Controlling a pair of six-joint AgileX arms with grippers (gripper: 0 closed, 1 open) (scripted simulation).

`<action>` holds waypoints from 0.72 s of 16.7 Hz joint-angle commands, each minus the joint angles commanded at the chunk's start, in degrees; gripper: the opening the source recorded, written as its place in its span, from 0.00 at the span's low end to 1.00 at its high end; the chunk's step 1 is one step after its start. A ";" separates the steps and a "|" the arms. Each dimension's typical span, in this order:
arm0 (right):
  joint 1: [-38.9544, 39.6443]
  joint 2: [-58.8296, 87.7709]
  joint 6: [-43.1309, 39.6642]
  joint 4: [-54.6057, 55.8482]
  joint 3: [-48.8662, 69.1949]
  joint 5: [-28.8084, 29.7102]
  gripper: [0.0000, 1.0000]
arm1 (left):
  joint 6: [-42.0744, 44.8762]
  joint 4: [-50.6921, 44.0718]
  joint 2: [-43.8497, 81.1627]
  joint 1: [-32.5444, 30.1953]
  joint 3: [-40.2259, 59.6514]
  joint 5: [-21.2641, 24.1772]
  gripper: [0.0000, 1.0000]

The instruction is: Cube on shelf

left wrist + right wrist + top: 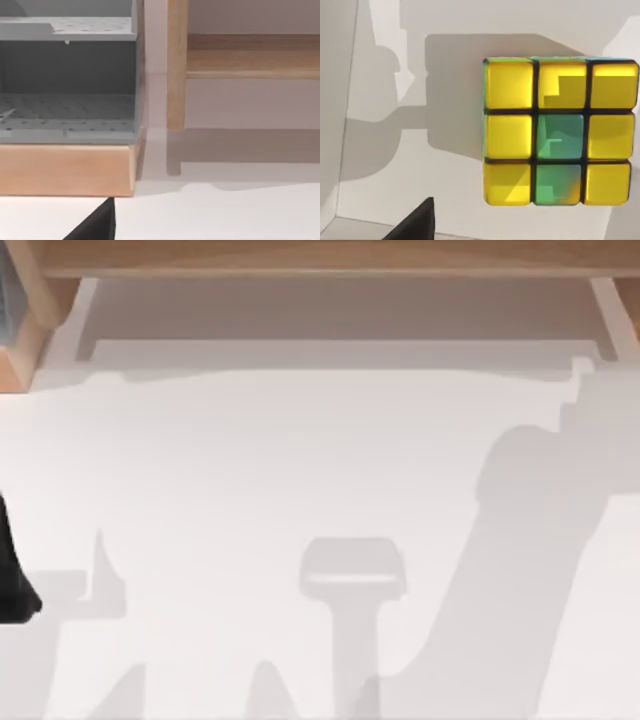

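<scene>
Cube: the puzzle cube [560, 131] lay on the white table [300, 460], seen from the right wrist camera, its yellow-and-green face up.
Shelf: the wooden shelf [320, 258] ran along the table's 12 o'clock edge, its long axis left to right.
Key relation: judged from that close view, the right arm was nearer the cube, looking down on it.
Right gripper: whether open or closed could not be told.
Left gripper: likewise could not be told; its camera faced the shelf's upright support [177, 65] and a grey rack [67, 75].
</scene>
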 joint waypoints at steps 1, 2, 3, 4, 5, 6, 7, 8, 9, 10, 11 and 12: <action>-0.12 -0.33 -0.17 0.09 -0.53 -0.09 1.00 | 0.00 0.00 0.00 0.00 0.00 0.00 1.00; -0.26 -0.78 -0.35 0.32 -1.29 -0.19 1.00 | 0.00 0.00 0.00 0.00 0.00 0.00 1.00; -0.38 -1.27 -0.45 0.74 -2.16 -0.26 1.00 | 0.00 0.00 0.00 0.00 0.00 0.00 1.00; -0.38 -1.65 -0.43 1.33 -3.05 -0.31 1.00 | 0.00 0.00 0.00 0.00 0.00 0.00 1.00; -0.21 -1.69 -0.30 2.11 -3.81 -0.32 1.00 | 0.00 0.00 0.00 0.00 0.00 0.00 1.00; 0.11 -1.31 -0.05 3.08 -4.38 -0.28 1.00 | 0.00 0.00 0.00 0.00 0.00 0.00 1.00; 0.50 -0.54 0.30 4.22 -4.73 -0.18 1.00 | 0.00 0.00 0.00 0.00 0.00 0.00 1.00; 0.87 0.56 0.63 5.51 -4.90 -0.05 1.00 | 0.00 0.00 0.00 0.00 0.00 0.00 1.00; 1.16 1.83 0.90 6.83 -4.94 0.08 1.00 | 0.00 0.00 0.00 0.00 0.00 0.00 1.00; 1.34 3.06 1.10 8.03 -4.91 0.16 1.00 | 0.00 0.00 0.00 0.00 0.00 0.00 1.00; 1.46 4.06 1.27 8.93 -4.85 0.22 1.00 | 0.00 0.00 0.00 0.00 0.00 0.00 1.00; 1.53 4.61 1.36 9.46 -4.81 0.27 1.00 | 0.00 0.00 0.00 0.00 0.00 0.00 1.00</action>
